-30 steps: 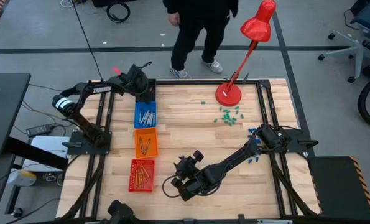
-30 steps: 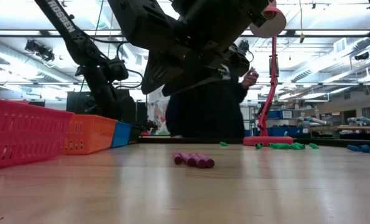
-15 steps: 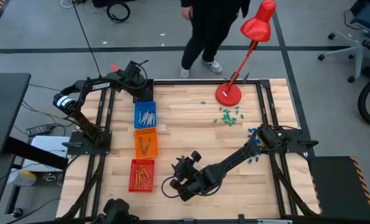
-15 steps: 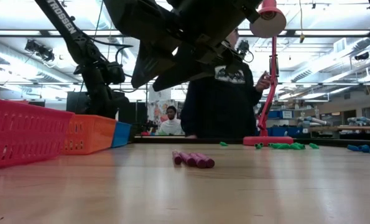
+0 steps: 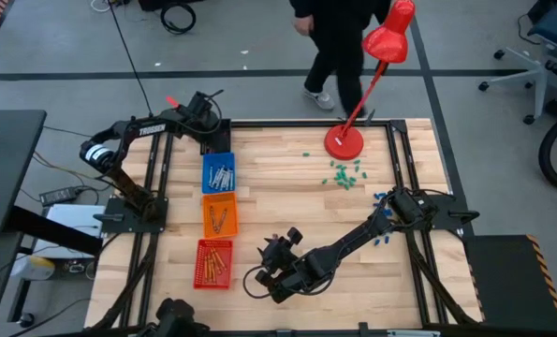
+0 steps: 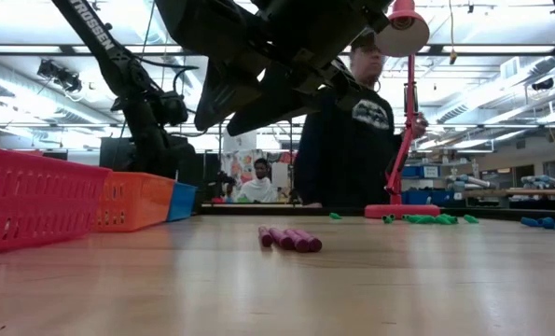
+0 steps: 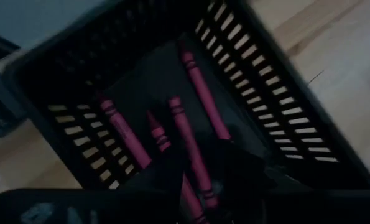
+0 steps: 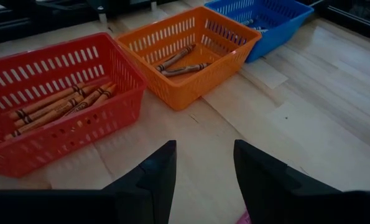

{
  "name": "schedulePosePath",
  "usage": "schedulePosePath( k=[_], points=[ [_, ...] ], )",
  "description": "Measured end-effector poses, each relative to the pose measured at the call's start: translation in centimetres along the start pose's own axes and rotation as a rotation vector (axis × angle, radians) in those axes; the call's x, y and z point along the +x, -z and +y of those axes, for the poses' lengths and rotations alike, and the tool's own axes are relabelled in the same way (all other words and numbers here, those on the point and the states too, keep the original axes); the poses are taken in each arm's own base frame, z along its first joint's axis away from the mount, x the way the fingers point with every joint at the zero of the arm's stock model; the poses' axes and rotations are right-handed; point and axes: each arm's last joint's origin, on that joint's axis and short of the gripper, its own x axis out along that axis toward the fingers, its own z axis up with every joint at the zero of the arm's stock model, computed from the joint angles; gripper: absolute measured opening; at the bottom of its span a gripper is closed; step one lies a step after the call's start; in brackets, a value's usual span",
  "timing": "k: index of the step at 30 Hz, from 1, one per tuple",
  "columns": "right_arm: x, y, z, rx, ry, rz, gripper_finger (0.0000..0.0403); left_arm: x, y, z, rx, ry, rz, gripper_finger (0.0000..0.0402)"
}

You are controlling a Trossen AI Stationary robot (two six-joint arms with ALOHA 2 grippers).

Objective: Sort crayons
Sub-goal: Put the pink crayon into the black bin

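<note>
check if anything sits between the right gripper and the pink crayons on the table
Nothing visible does. The right gripper hangs open well above the bare wood, and the pink crayons lie in a loose row below it with no basket or other piece between them.

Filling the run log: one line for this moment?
left gripper: over black basket of pink crayons | right gripper: open, empty, above table | loose pink crayons: unsorted

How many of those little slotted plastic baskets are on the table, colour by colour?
Red slotted plastic basket: 1
Orange slotted plastic basket: 1
Blue slotted plastic basket: 1
Black slotted plastic basket: 1
Total: 4 baskets
</note>
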Motion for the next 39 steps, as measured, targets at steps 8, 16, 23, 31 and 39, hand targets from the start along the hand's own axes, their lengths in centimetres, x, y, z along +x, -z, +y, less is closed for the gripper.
schedulePosePath(
  k=[8,16,23,31,39],
  points=[
    [0.0,0.0,0.0,0.001,0.001,0.001,0.0165,-3.3,-1.2,-0.9,0.045,0.012,-0.138,0.0119],
    [0.2,0.4,-0.5,0.037,0.002,0.078,0.0161,-6.7,-1.0,-4.9,0.218,0.083,-0.256,0.0119],
    [1.0,0.9,-2.1,0.099,0.064,0.219,0.0147,-8.3,-0.1,-8.9,0.366,0.175,-0.311,0.0119],
    [1.1,1.5,-3.4,0.139,0.13,0.38,0.0142,-8.5,4.9,-12.9,0.509,0.331,-0.402,0.0119],
    [1.3,0.6,-3.9,0.211,0.116,0.606,0.0142,-9.6,9.4,-13.9,0.542,0.456,-0.429,0.0119]
  ],
)
